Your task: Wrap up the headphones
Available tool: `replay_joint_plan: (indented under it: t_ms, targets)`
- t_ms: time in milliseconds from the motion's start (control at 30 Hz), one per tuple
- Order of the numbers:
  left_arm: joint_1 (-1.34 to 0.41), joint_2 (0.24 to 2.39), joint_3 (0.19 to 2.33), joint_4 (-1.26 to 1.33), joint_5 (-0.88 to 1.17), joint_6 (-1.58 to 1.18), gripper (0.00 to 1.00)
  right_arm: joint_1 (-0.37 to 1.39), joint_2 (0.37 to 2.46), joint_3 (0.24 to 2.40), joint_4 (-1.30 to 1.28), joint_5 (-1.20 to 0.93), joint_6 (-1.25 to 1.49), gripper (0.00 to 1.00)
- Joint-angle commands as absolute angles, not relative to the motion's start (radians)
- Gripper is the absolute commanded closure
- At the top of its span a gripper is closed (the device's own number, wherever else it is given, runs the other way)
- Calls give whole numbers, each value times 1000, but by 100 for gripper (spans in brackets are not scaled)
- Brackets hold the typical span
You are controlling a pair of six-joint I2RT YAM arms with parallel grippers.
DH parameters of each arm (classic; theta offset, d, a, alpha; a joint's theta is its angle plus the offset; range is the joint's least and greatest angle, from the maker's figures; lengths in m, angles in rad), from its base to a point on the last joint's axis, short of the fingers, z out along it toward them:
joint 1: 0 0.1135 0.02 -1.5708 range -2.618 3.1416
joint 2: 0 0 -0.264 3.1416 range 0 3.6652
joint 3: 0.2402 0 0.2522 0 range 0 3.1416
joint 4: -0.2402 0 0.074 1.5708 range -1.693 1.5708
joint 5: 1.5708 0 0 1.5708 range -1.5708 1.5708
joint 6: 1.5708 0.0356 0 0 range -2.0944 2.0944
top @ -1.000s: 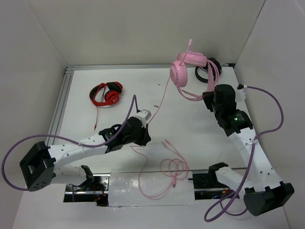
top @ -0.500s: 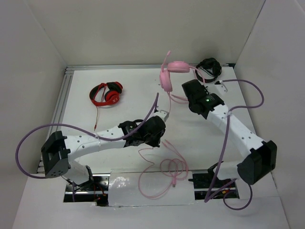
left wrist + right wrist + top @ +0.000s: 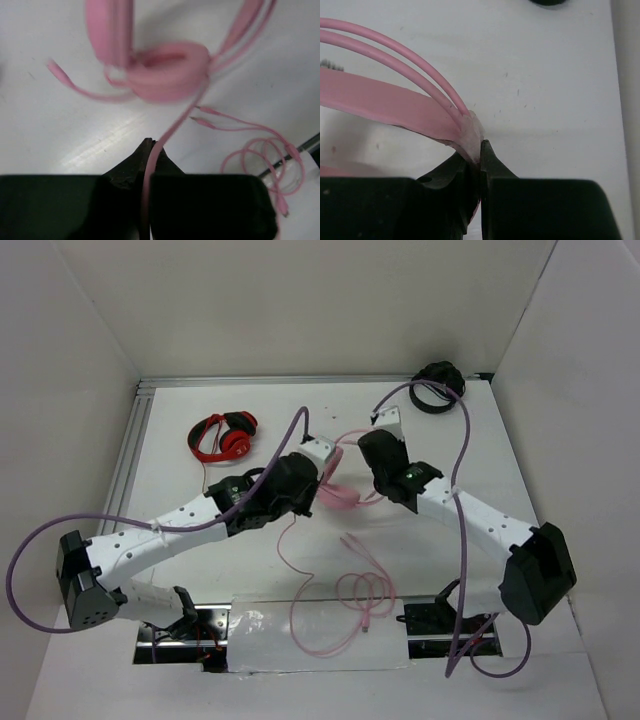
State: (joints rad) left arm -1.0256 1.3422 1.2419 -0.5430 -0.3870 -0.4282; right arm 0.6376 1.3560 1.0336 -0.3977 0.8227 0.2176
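As the headphones (image 3: 167,72) come from the far edge to the middle of the counter (image 3: 260,415), winding can start. Right gripper (image 3: 479,146) pinches headband (image 3: 395,60), left gripper (image 3: 152,146) cable (image 3: 176,125)

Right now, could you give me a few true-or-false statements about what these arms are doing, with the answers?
1. The right gripper is clamped on the headband of the pink headphones. True.
2. The left gripper pinches the pink cable. True.
3. A gripper holds the red pair. False: the red headphones lie untouched on the table.
4. The cable is fully wound. False: a loose coil lies near the front edge.
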Motion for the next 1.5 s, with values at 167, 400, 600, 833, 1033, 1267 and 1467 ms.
replay_joint_plan:
  t_ms: [167, 400, 600, 833, 1033, 1267, 1467]
  targets:
    - [-885, 1250, 1243, -275, -253, -40, 80, 684, 1091, 910, -236, 332, -330, 100]
    - [-721, 1264, 1220, -213, -123, 66, 84, 667, 922, 913, -334, -110, -402, 100]
    - [-611, 1223, 1121, -91, 101, 80, 81, 600, 859, 963, -400, -389, -405, 100]
    - [-558, 1178, 1037, 34, 395, 46, 76, 523, 994, 1075, -257, -707, -24, 100]
    - [-525, 1177, 991, 78, 488, -38, 69, 431, 980, 1158, -232, -750, 259, 100]
    - [-525, 1173, 931, 156, 667, -135, 48, 433, 899, 1169, -294, -421, 454, 100]
    - [-564, 1201, 850, 262, 744, -199, 36, 426, 919, 1241, -365, -239, 538, 100]
